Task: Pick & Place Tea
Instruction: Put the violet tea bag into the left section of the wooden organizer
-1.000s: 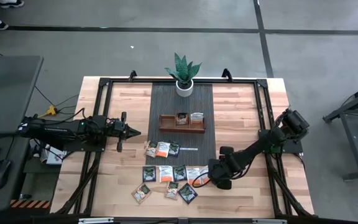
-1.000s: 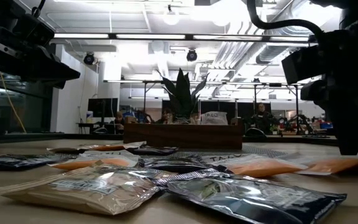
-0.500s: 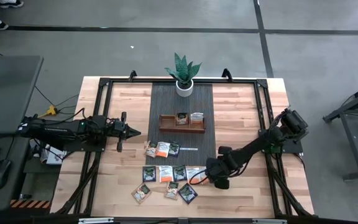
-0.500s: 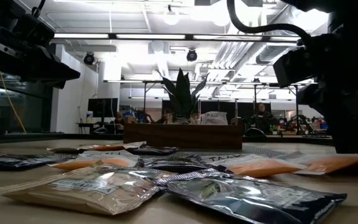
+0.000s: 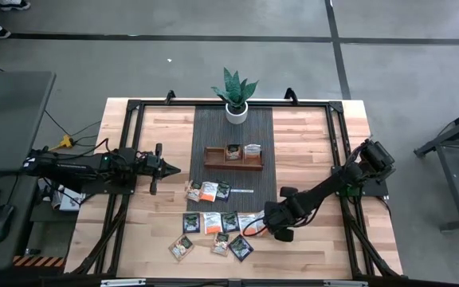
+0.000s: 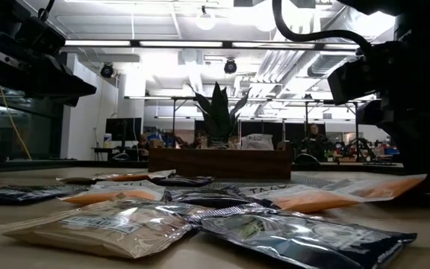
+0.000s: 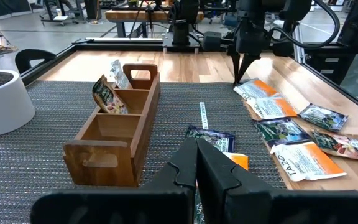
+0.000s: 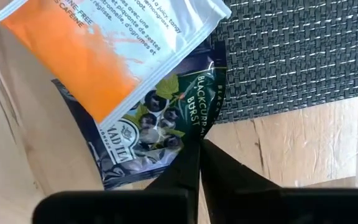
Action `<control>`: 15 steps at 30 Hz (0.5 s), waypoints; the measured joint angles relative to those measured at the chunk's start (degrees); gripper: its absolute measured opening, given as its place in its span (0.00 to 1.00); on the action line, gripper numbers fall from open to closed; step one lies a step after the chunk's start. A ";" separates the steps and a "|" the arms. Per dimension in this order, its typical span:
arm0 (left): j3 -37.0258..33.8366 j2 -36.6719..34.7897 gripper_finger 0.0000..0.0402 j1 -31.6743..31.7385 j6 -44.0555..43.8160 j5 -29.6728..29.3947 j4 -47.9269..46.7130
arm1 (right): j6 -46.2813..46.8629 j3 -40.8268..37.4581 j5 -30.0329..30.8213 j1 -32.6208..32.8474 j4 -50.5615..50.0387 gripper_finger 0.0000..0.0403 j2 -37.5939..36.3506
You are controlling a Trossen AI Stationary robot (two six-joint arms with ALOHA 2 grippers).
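Several flat tea packets, dark, orange-and-white and pale, lie on the wood near the front edge. My right gripper is down at the right end of that group, shut at the corner of a dark packet. An orange-and-white packet lies over the dark one. My left gripper hovers shut and empty at the left of the dark mat. The wooden tray on the mat holds two packets. My right gripper pinches the dark packet by its corner, between the two fingertips, coming in low from the table's right side. Whether the orange-and-white packet is also caught, I cannot tell. In the low view that packet's right end is tilted up off the table.
A potted plant stands at the mat's far end. More packets lie on the mat's near end. Black frame rails run along the table's sides. Bare wood shows right of the mat.
My right gripper has come down slightly, onto the packets, and has shut. The orange-and-white packet's right end, flat on the table before, is now raised and tilted while its left end stays down.
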 joint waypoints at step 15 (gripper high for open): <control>0.01 0.00 0.00 0.01 0.00 -0.01 0.00 | 2.64 9.81 1.06 3.84 -16.66 0.00 -1.70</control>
